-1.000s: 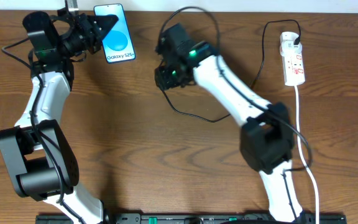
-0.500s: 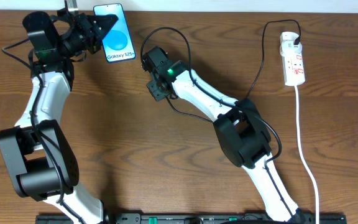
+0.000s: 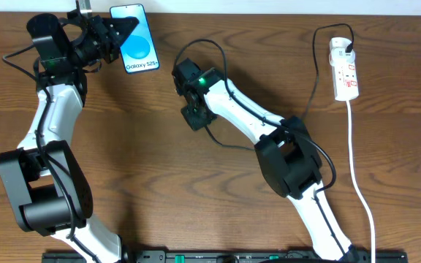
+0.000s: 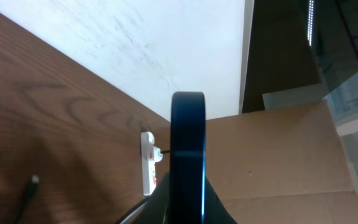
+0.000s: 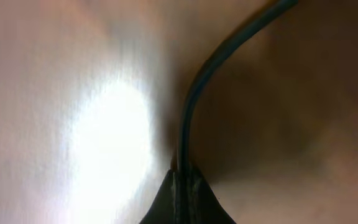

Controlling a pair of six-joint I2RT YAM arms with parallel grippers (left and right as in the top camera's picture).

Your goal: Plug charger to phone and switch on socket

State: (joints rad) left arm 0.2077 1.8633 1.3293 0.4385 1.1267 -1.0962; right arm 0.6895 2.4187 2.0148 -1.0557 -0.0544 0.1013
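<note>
The phone (image 3: 139, 40), its cyan screen lit, is at the table's far left with my left gripper (image 3: 124, 31) shut on its edge. In the left wrist view the phone (image 4: 187, 137) stands edge-on between the gripper's (image 4: 187, 208) fingers. The charger's thin black cable (image 3: 313, 66) runs from its plug (image 3: 350, 50) in the white socket strip (image 3: 344, 73) at the far right, down and under my right arm. My right gripper (image 3: 194, 119) is low over the table middle, shut on the cable (image 5: 191, 106), which rises from between the closed fingertips of the gripper (image 5: 182, 180). The connector tip is hidden.
The socket's white cord (image 3: 358, 175) runs down the right side toward the front edge. A black rail (image 3: 218, 256) lines the front edge. A wall and a cardboard panel (image 4: 278, 155) stand beyond the table's right end, and the socket strip (image 4: 148, 163) shows small there.
My right gripper has closed on the charger cable and shifted a little toward the front of the table, after swinging left from its earlier spot. The left arm and phone have not moved.
</note>
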